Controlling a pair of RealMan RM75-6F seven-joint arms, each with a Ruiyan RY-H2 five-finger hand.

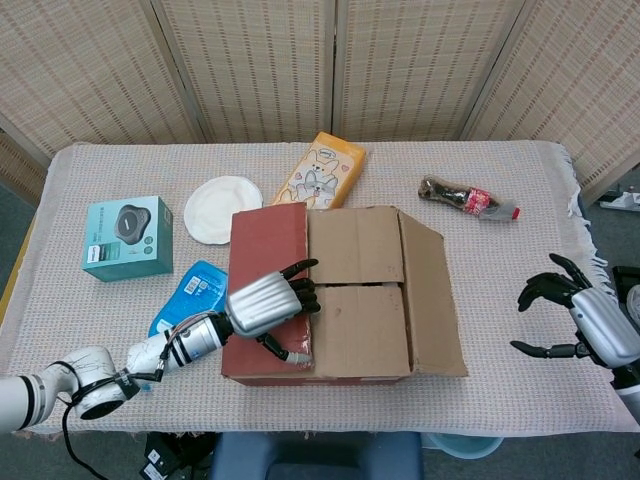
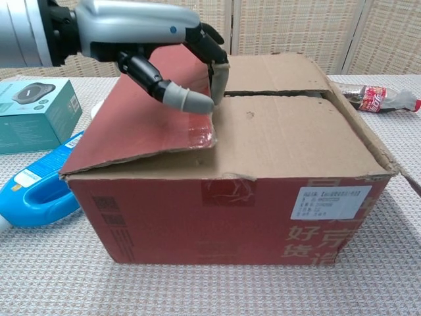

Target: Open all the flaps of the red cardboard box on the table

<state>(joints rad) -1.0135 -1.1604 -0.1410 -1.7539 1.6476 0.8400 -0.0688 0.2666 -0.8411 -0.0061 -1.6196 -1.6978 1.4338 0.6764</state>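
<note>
The red cardboard box [image 1: 340, 372] stands mid-table, also seen close up in the chest view [image 2: 230, 217]. Its red left flap [image 1: 265, 245] is raised at its free edge [image 2: 131, 125]. My left hand [image 1: 265, 305] pinches that edge, thumb on the red top and fingers [image 2: 217, 76] hooked under it. Two brown inner flaps [image 1: 360, 290] lie flat and closed. The right flap [image 1: 432, 295] slants outward. My right hand [image 1: 580, 322] hovers off the box's right, fingers spread, holding nothing.
Left of the box sit a teal carton [image 1: 127, 237] and a blue jug [image 1: 190, 295]. Behind it are a white plate [image 1: 222, 208], a yellow snack bag [image 1: 320, 172] and a cola bottle [image 1: 468, 197]. A woven screen stands beyond the table.
</note>
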